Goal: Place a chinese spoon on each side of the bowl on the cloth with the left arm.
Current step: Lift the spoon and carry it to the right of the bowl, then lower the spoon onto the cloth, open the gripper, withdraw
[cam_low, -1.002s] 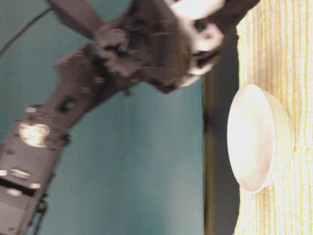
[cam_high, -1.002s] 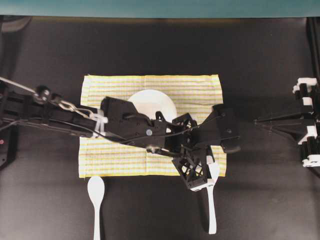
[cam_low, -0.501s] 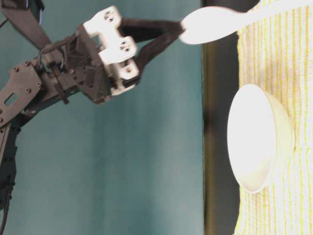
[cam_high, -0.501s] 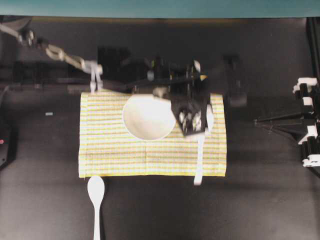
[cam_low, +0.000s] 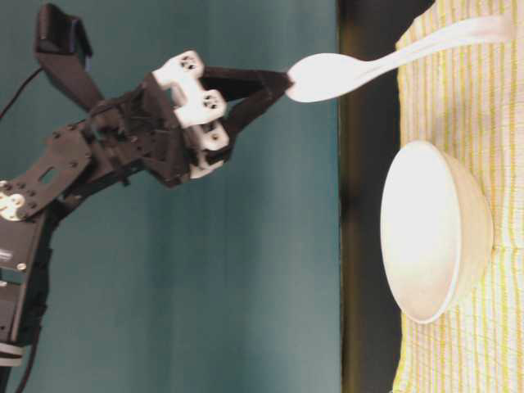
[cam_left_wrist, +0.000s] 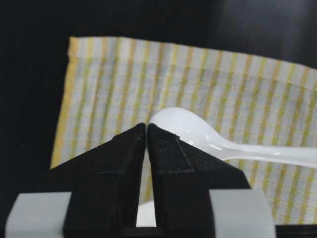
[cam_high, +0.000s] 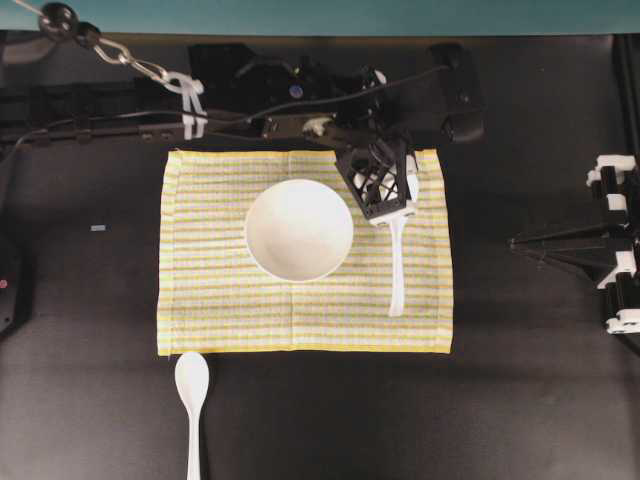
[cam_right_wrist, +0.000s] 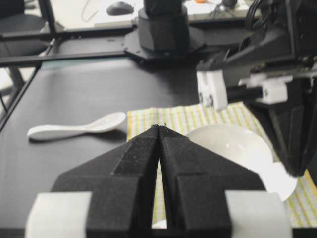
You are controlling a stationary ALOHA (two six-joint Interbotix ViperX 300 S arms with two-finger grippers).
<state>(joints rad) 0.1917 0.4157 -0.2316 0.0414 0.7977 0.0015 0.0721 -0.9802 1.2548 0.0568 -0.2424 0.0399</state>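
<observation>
Bowl [cam_high: 299, 229] sat unmoved mid-cloth [cam_high: 210, 290]. Held spoon [cam_high: 398, 262] had shifted: half a second earlier its handle overhung the cloth's near edge, now it lay wholly over the cloth just right of the bowl, handle tip above the fabric, scoop end raised. Left gripper [cam_high: 393, 198] was clamped shut on the scoop rim and had backed toward the cloth's far edge. Second spoon [cam_high: 192, 400] stayed on the black table [cam_high: 520, 400] below the cloth's near-left corner. Right gripper [cam_right_wrist: 160, 130] was closed, empty, parked at right.
</observation>
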